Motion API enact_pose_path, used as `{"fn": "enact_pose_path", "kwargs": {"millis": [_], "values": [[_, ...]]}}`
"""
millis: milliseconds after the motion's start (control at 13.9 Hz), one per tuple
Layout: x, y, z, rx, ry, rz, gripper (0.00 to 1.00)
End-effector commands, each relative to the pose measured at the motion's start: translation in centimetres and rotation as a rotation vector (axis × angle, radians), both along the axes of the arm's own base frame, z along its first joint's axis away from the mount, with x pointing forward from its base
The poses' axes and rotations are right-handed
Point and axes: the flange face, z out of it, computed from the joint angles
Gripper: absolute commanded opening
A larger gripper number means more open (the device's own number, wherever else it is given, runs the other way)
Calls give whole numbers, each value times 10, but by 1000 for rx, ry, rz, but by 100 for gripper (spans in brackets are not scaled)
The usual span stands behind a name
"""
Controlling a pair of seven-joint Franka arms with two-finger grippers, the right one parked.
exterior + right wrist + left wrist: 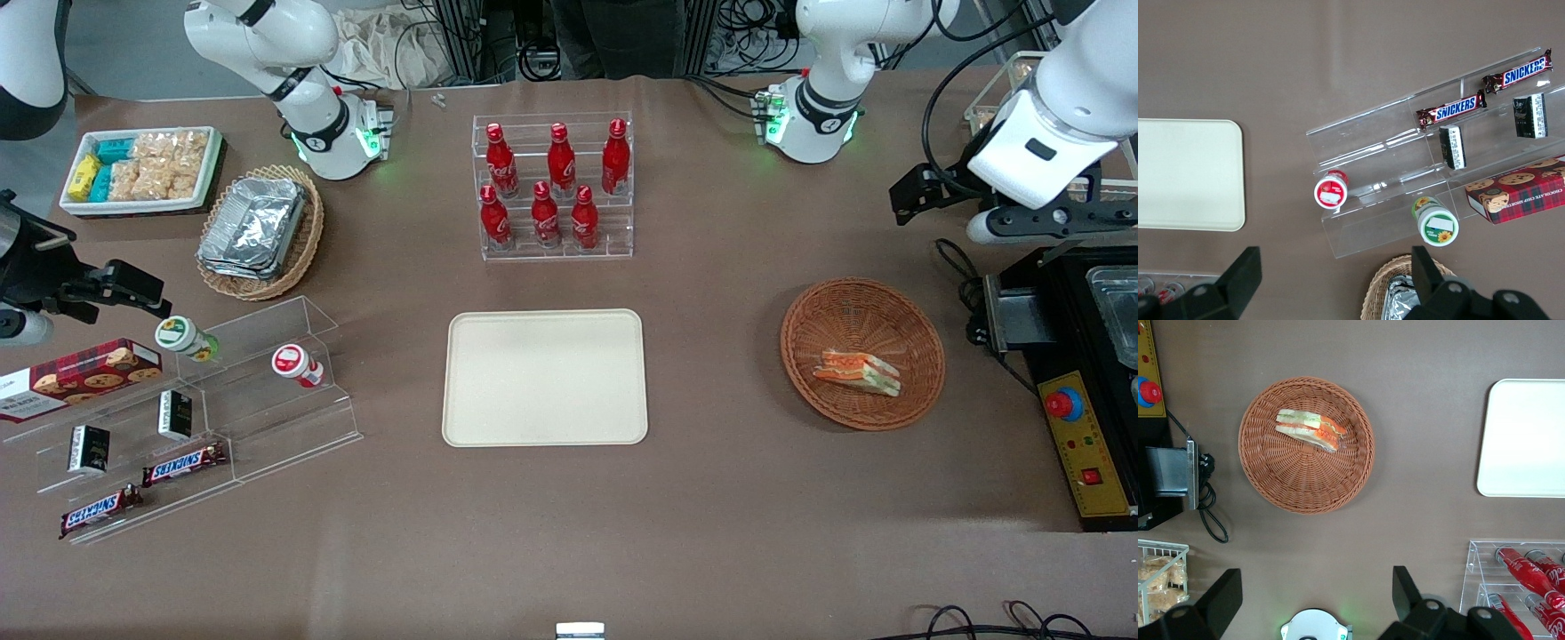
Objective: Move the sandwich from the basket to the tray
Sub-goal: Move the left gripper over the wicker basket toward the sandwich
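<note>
The sandwich [858, 372], a white wedge with orange and green filling, lies in the round reddish-brown basket [845, 311]. It lies toward the basket's edge nearer the front camera. The cream tray [544, 378] sits flat and bare at the table's middle, beside the basket. My left gripper [916, 196] hangs high above the table, farther from the front camera than the basket, toward the working arm's end. In the left wrist view the gripper [1315, 600] is open and empty, its fingers [1405, 593] wide apart. The sandwich [1310, 429], basket [1305, 473] and tray [1528, 440] show there well apart from it.
A black device with a red button [1064, 404] and cables stands beside the basket at the working arm's end. A clear rack of red bottles [556, 191] stands farther from the front camera than the tray. A tan basket of foil containers [258, 227] and acrylic snack shelves [178, 418] lie toward the parked arm's end.
</note>
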Motion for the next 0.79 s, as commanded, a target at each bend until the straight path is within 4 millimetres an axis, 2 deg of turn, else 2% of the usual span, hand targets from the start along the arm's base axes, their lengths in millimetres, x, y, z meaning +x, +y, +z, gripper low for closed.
{"fn": "enact_pose_path", "kwargs": {"millis": [0,216,361,649,722], "values": [[-1,1,7,-15,-10,18,100],[1,3,0,-5,9,18,100],[3,11,-19,11,91,79,100],[29,25,-74,56,158,308,100],[33,38,-91,77,153,408,100]]}}
